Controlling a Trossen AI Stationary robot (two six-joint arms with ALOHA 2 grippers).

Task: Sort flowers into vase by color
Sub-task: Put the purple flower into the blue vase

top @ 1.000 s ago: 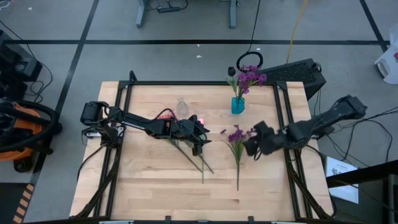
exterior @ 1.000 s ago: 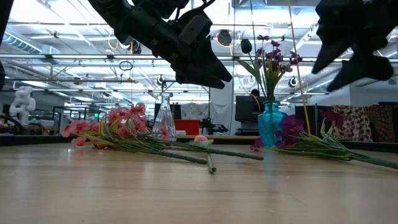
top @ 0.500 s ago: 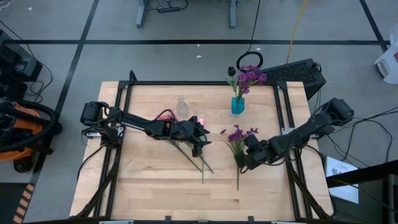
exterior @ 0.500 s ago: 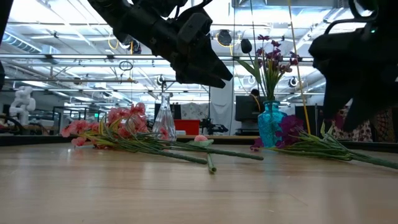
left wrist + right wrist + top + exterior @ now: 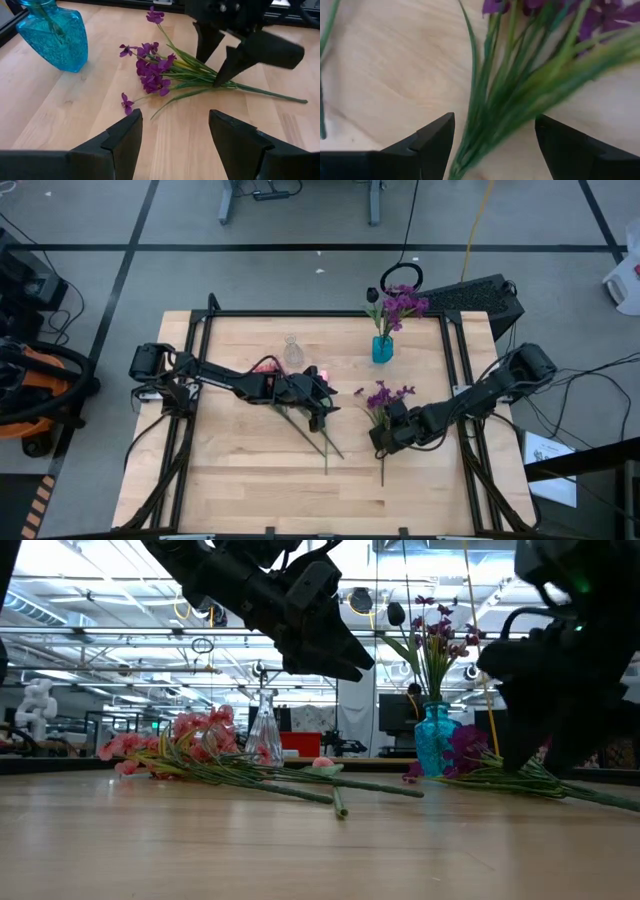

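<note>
With its jaws spread astride the purple spray (image 5: 381,402) near the blue vase (image 5: 382,348), the right gripper (image 5: 382,442) should pinch the bunched stems squarely.

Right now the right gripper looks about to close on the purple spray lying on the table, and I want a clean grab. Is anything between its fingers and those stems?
Nothing visible. The right gripper stands open astride the purple spray, only bare table around the stems.

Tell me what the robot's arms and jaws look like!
Both are dark, nearly black, jointed arms. The left arm and right arm each end in two chunky, wedge-shaped black jaws. Black cables trail from the left arm's base. I see no markings.
</note>
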